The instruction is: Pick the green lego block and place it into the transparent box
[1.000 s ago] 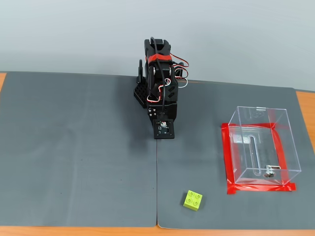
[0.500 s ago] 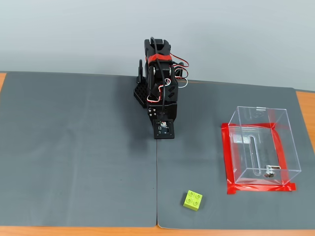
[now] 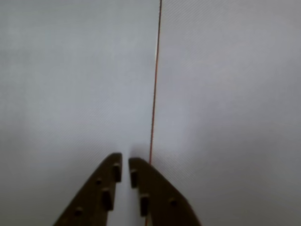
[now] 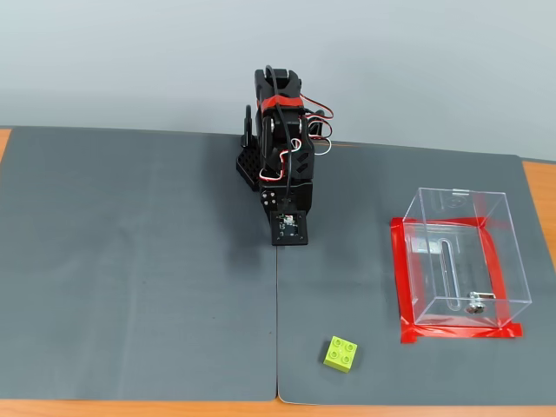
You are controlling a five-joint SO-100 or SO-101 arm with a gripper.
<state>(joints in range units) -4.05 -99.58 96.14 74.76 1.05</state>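
1. In the wrist view, the gripper [image 3: 124,162] pointed down at bare grey mat [image 3: 225,94]. Its two dark fingers [image 3: 101,193] were drawn almost together, only a thin slit between the tips, and nothing was held between them.
2. A thin seam [image 3: 154,94] between two mat sheets ran up the picture just right of the tips. Neither the block nor the box showed here, so the camera was not yet aimed at the target.
3. In the fixed view, the arm [image 4: 280,130] sat folded up at the far edge of the mat, close to its base, with the wrist camera module [image 4: 287,228] hanging low over the seam. This looked like a rest pose, with the reach not yet begun.
4. The green lego block [image 4: 340,354] lay studs up near the mat's near edge, just right of the seam, well apart from the arm and untouched.
5. The transparent box [image 4: 465,252] stood upright near the right edge, inside a frame of red tape [image 4: 401,278] that probably marked its fixed spot. A small metal piece [image 4: 474,304] lay at its bottom; no block was inside.
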